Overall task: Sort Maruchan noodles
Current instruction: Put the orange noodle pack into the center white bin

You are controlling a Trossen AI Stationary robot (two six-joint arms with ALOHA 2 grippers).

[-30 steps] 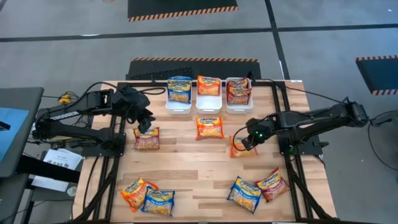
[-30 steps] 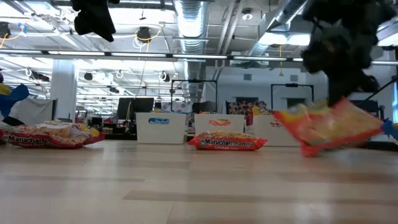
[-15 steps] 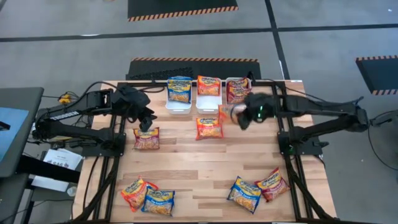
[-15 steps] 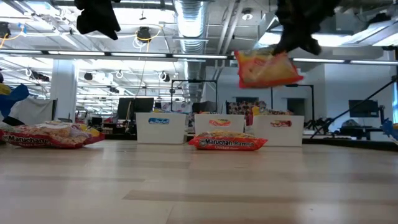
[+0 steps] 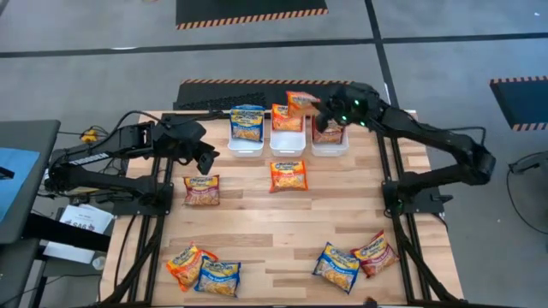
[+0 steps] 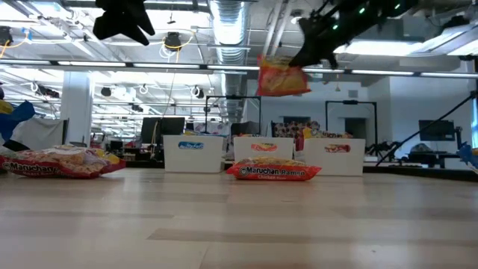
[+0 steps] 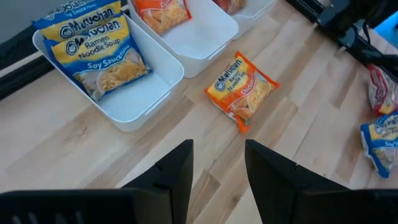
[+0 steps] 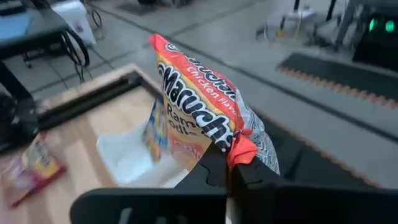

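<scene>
— Progress so far?
— Your right pincer [image 5: 318, 104] grips an orange packet [image 5: 301, 102] above the middle tray [image 5: 287, 141], upper centre. Left pincer [image 5: 205, 159] hangs partly open, empty.
— What's left?
— Six packets on the table [image 5: 257, 231]; three trays hold one each.

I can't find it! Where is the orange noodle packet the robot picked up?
The right gripper holds the orange packet in the air at the table's far edge, above the middle white tray.

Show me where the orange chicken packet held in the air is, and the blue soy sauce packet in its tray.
orange chicken packet [image 8: 199, 118]: right wrist view, middle of its printed face.
blue soy sauce packet [image 7: 99, 46]: left wrist view, middle of its yellow label.
</scene>
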